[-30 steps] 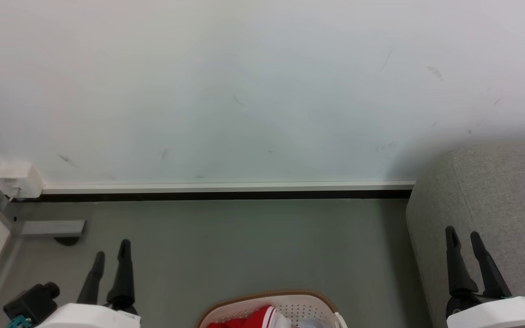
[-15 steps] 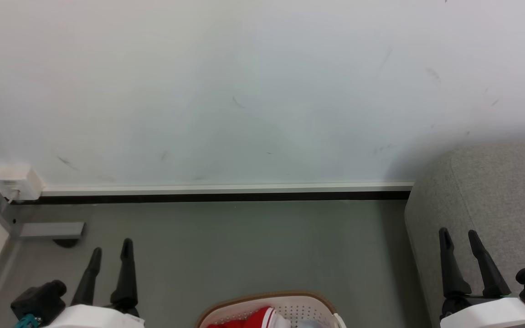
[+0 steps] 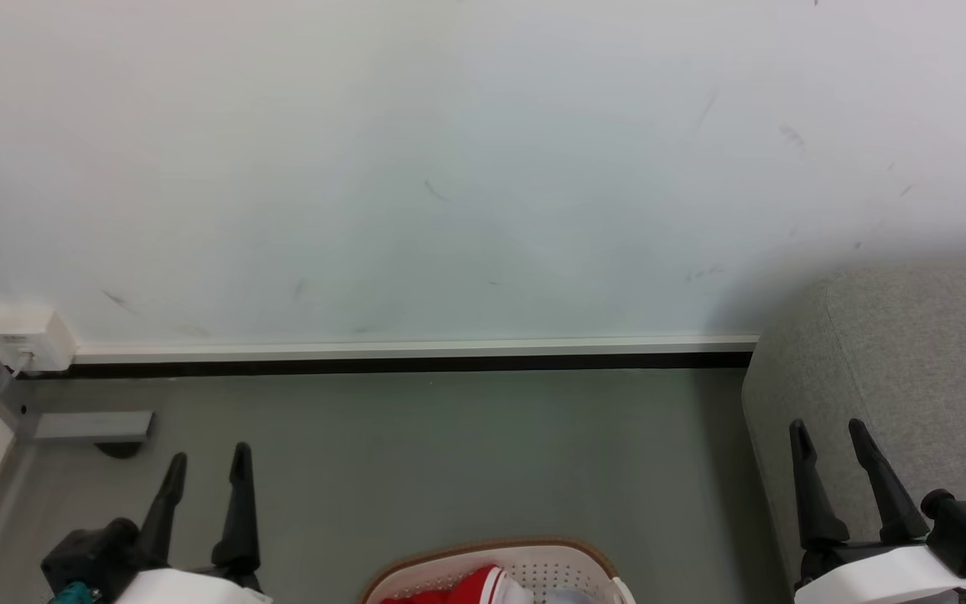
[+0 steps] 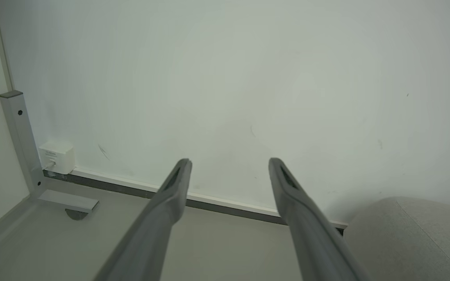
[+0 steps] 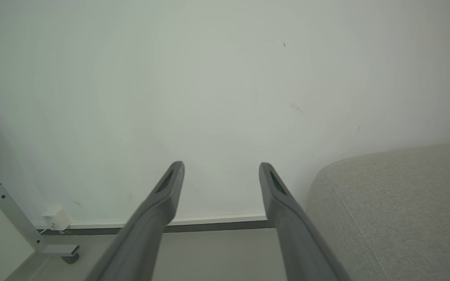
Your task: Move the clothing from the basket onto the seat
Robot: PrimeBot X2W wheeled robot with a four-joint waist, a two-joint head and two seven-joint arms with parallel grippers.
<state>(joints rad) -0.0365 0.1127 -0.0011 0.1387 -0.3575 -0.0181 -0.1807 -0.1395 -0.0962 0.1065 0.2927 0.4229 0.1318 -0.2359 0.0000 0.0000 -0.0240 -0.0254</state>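
Jaws wide apart on left gripper (image 3: 210, 453) and right gripper (image 3: 827, 424), both empty (clothing (image 3: 475, 587) lies in basket (image 3: 554, 570)).

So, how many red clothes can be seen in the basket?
1: a red garment with white trim lies in the basket, at the head view's bottom edge. Others may be hidden.

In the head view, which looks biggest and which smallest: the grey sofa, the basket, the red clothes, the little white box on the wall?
1. Grey sofa.
2. Basket, cut off by the bottom edge.
3. Red clothes and white box look about alike; I won't rank them.
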